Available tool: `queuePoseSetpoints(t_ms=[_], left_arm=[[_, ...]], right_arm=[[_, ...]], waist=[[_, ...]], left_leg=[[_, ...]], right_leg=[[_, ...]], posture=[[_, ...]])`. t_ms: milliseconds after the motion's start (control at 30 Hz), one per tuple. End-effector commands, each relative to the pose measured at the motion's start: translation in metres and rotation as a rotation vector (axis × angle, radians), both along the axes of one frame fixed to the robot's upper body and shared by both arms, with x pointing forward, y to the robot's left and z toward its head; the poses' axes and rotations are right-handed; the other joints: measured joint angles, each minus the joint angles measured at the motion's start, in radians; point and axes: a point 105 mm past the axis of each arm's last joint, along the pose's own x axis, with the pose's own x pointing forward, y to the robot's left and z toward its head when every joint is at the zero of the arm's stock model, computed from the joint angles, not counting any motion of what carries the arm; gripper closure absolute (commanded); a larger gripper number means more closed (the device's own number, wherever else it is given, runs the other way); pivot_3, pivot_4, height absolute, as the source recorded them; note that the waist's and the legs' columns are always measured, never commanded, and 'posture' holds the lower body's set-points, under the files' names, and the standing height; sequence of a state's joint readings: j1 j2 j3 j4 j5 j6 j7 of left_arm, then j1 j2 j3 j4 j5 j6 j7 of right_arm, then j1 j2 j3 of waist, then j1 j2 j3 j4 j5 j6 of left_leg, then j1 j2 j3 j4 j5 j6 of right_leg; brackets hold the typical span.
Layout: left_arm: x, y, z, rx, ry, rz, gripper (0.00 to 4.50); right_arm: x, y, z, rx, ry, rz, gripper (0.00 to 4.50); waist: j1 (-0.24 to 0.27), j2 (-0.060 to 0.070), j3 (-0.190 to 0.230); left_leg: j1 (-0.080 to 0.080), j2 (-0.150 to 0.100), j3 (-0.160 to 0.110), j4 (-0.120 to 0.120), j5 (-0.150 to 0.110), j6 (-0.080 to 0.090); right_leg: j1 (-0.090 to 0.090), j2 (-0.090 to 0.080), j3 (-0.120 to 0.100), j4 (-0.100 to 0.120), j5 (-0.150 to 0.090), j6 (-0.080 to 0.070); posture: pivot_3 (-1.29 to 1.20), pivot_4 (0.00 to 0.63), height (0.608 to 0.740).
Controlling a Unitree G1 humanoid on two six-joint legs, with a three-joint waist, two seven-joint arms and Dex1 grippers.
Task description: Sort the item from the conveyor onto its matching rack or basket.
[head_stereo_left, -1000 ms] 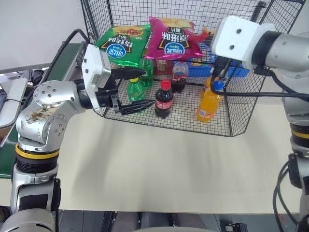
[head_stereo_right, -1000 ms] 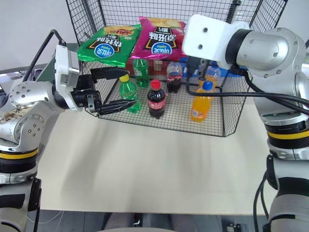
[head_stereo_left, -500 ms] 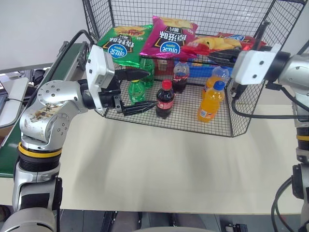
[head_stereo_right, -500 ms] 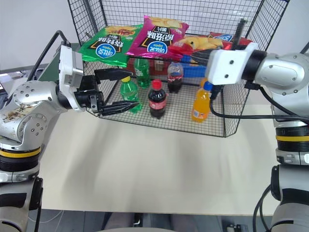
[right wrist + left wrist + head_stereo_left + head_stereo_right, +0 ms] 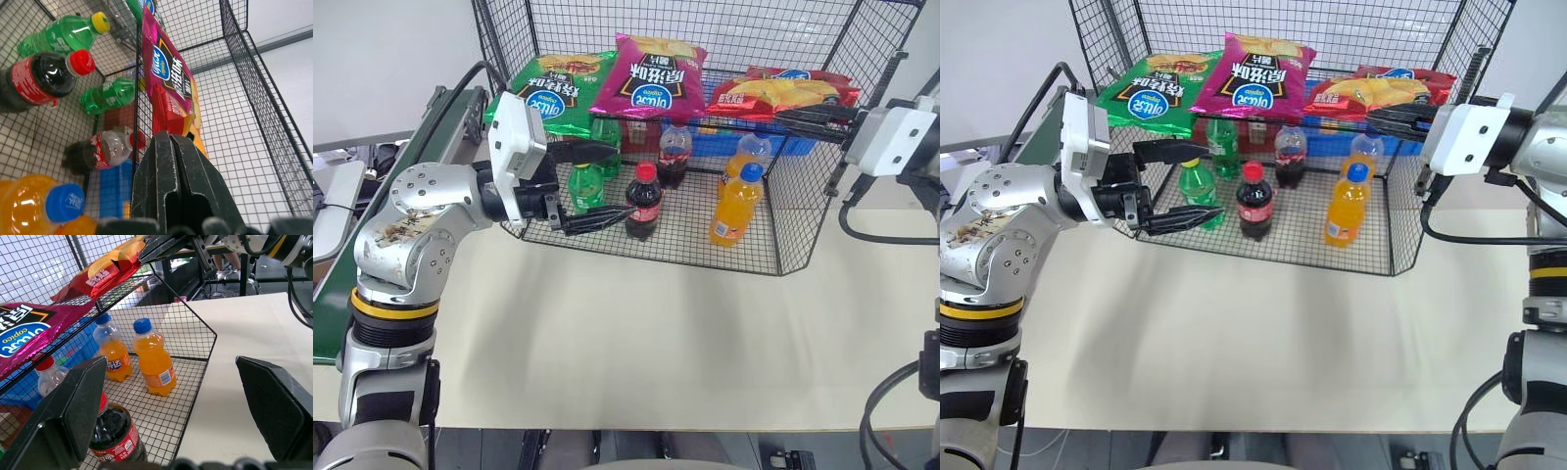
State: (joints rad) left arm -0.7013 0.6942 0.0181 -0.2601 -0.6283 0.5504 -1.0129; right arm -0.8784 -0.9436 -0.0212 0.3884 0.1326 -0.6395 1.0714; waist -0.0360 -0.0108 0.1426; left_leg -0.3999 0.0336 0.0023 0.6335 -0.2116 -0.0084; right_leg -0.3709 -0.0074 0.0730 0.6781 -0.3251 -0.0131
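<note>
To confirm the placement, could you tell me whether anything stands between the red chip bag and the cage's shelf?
Nothing visible does: the red chip bag lies on the raised wire shelf, beside the magenta chip bag.

I'm working in a robotics test lab: a bare cream bench (image 5: 636,333), a conveyor (image 5: 440,122), a wire-mesh cage (image 5: 783,147) stocked like a mock shop, plain white walls.
</note>
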Motion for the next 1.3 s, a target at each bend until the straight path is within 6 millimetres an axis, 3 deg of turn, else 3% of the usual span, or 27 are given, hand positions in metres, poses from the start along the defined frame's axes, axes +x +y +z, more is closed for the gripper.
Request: queuePoseSetpoints(t_ms=[33,333,433,600,867,1033,1300], left_arm=[[-0.005,-0.002,0.011,-0.001,-0.046,-0.021,0.00],[-0.005,-0.002,0.011,0.004,-0.046,-0.027,0.00],[-0.006,-0.003,0.011,0.005,-0.044,-0.027,0.00],[-0.005,-0.005,0.011,0.006,-0.045,-0.031,0.00],[-0.006,-0.004,0.011,0.007,-0.044,-0.026,0.00],[-0.006,-0.004,0.012,0.009,-0.046,-0.022,0.00],[-0.006,-0.003,0.012,0.010,-0.047,-0.018,0.00]], right_arm=[[-0.013,0.004,0.018,0.024,-0.084,-0.001,3.29],[-0.019,0.049,0.012,0.000,-0.090,-0.151,0.11],[-0.020,0.064,0.016,0.009,-0.078,-0.221,0.04],[-0.006,0.052,0.012,-0.067,-0.050,-0.378,0.04],[0.002,0.043,0.016,-0.045,-0.048,-0.459,0.04],[0.007,0.036,0.016,-0.063,-0.044,-0.484,1.55],[0.010,0.027,0.015,-0.084,-0.051,-0.495,4.38]], waist=[[0.000,0.000,0.000],[0.000,0.000,0.000],[0.002,0.000,0.000],[0.012,0.000,0.000],[0.017,0.000,0.000],[0.016,0.000,0.000],[0.015,0.000,0.000]], left_leg=[[0.000,0.000,0.000,0.000,0.000,0.000],[0.000,0.000,0.000,0.000,0.000,0.000],[-0.001,0.000,-0.001,0.000,0.000,0.000],[-0.001,-0.001,-0.001,0.001,0.000,0.000],[-0.001,-0.001,0.000,0.000,0.000,0.000],[-0.001,-0.001,0.000,0.000,0.000,0.000],[-0.001,-0.001,0.000,0.000,0.000,0.000]], right_leg=[[0.000,0.000,0.000,0.000,0.000,0.000],[0.000,0.000,0.000,0.001,0.000,0.000],[0.000,0.000,0.000,0.002,0.000,0.000],[-0.001,0.000,0.000,0.000,0.000,0.000],[-0.001,0.000,0.000,-0.001,0.000,0.000],[-0.001,0.000,0.000,-0.001,0.000,0.000],[-0.001,0.000,0.000,-0.001,0.000,0.000]], posture=[[0.00,0.150,0.740],[0.00,0.150,0.740],[0.00,0.150,0.740],[0.00,0.150,0.740],[0.00,0.150,0.740],[0.00,0.150,0.740],[0.00,0.150,0.740]])
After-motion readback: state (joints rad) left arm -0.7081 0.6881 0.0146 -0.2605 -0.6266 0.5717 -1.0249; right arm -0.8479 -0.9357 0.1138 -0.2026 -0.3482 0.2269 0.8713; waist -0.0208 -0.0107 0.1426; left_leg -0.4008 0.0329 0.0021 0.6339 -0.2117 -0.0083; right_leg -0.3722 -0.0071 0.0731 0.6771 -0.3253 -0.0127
